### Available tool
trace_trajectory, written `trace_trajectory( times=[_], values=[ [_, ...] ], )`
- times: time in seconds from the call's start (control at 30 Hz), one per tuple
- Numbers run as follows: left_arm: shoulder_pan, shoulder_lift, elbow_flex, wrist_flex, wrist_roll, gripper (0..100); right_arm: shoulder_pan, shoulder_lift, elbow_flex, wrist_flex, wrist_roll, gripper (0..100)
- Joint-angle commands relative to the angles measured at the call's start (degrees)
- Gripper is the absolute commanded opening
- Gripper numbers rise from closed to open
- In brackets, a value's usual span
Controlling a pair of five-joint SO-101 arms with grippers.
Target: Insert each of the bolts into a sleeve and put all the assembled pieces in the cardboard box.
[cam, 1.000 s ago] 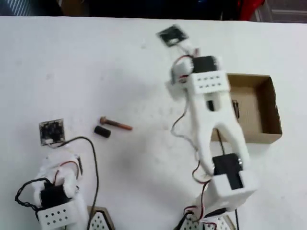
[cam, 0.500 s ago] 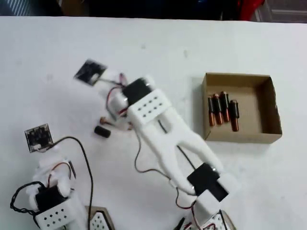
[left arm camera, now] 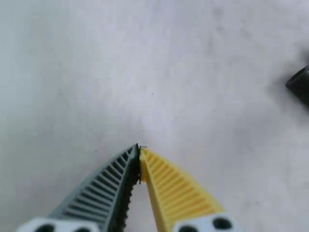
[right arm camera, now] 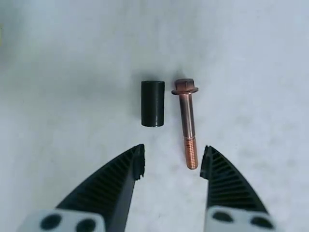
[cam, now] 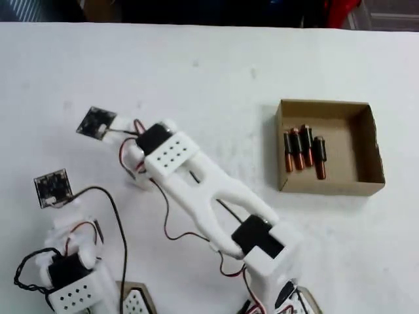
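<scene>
Right wrist view: R tool point(right arm camera: 172, 162) spread nr bolt point(right arm camera: 188, 123); sleeve point(right arm camera: 152, 103) beside, pinch may knock it. L tool point(left arm camera: 139, 150) pressed together.

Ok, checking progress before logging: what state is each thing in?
Bolt: loose on the table, not inserted.
Sleeve: empty, lying beside the bolt.
Cardboard box: open, holding four assembled pieces.
Left pincer: shut, empty.
Right pincer: open above bolt and sleeve.
</scene>
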Motion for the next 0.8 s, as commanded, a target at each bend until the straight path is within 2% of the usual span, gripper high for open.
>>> trace_trajectory(
  times=[0.0, 0.7, 0.77],
  values=[
    [-0.4, -0.1, -0.1, 0.4, -0.6, 2, -0.4, -1.1, -2.5, -1.2, 0.5, 17.0],
    [-0.4, -0.1, -0.1, 0.4, -0.6, 2, -2.2, 1.6, 0.1, -2.0, 0.7, 17.0],
    [-0.4, -0.1, -0.1, 0.4, -0.6, 2, -2.2, 3.6, 0.1, -3.1, 3.8, 17.0]
  ],
)
